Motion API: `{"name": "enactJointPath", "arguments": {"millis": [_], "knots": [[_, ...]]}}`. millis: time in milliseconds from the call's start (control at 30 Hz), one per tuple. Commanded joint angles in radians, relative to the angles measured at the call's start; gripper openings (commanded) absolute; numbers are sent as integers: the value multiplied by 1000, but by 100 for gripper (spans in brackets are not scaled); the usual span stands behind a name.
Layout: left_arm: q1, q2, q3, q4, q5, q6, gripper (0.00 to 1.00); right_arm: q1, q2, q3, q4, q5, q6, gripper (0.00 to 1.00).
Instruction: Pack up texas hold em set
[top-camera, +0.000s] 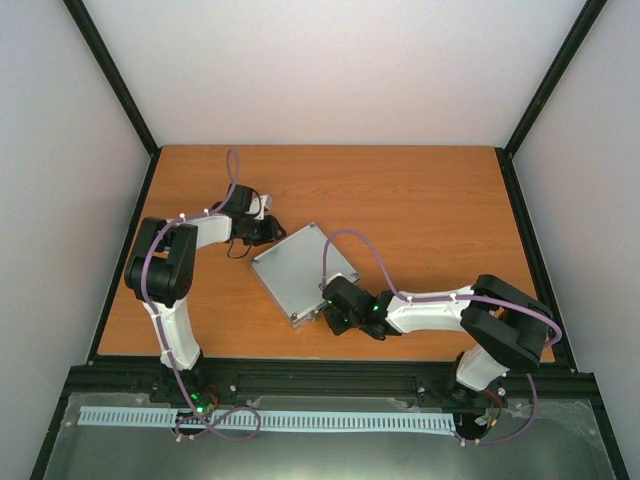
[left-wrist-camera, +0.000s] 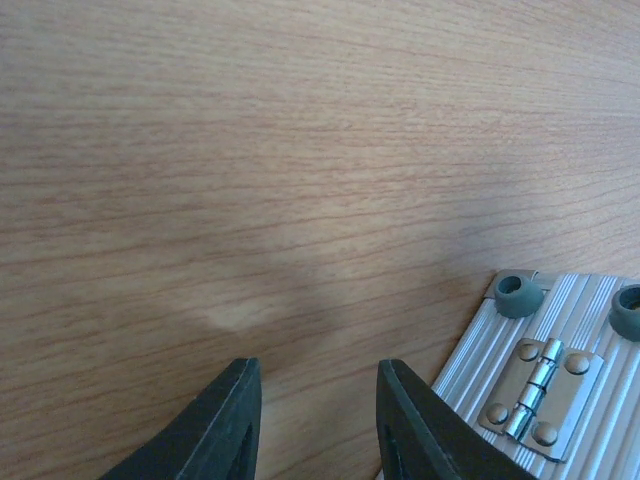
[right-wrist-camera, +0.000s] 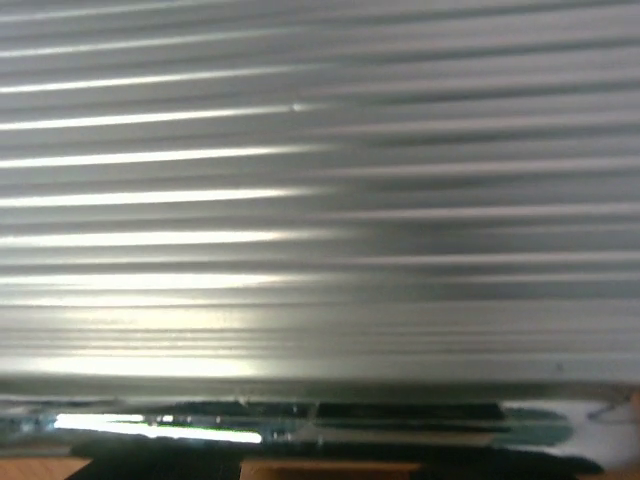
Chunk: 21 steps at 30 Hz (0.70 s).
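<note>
Case (top-camera: 300, 268) shut flat mid-table, opening side toward the right arm

Lies closed on the table (top-camera: 430, 200), about midway between the two arms, turned corner-on so that no edge runs square to the near rim. Shows a hinge (left-wrist-camera: 538, 392) and rubber feet (left-wrist-camera: 517, 293) on its far-left side, just right of the left gripper (left-wrist-camera: 318, 378). Hangs there over bare wood beside that edge, fingers a narrow gap apart, nothing between them. Puts the opposite, near-right side under the right gripper (top-camera: 336, 308), so close that the wrist view gives little but ribbed metal. Those jaws stand partly apart. Judging from this: opening side faces near and right, so falls to the right arm as the nearer one for any fastening or lifting; left gripper well placed to brace the hinge side against sliding. Fastened or not, cannot tell from here.
</note>
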Motion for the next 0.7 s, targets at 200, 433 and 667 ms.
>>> {"name": "enactJointPath", "arguments": {"millis": [200,433,667], "knots": [[-7,2,16,-41,2,20,34,0,39,2,32,-21,29,27],[-7,6,19,-40,2,18,34,0,-22,-16,-18,-16,34,17],[-7,2,18,-42,2,19,34,0,-63,37,-96,16,-9,20]]}}
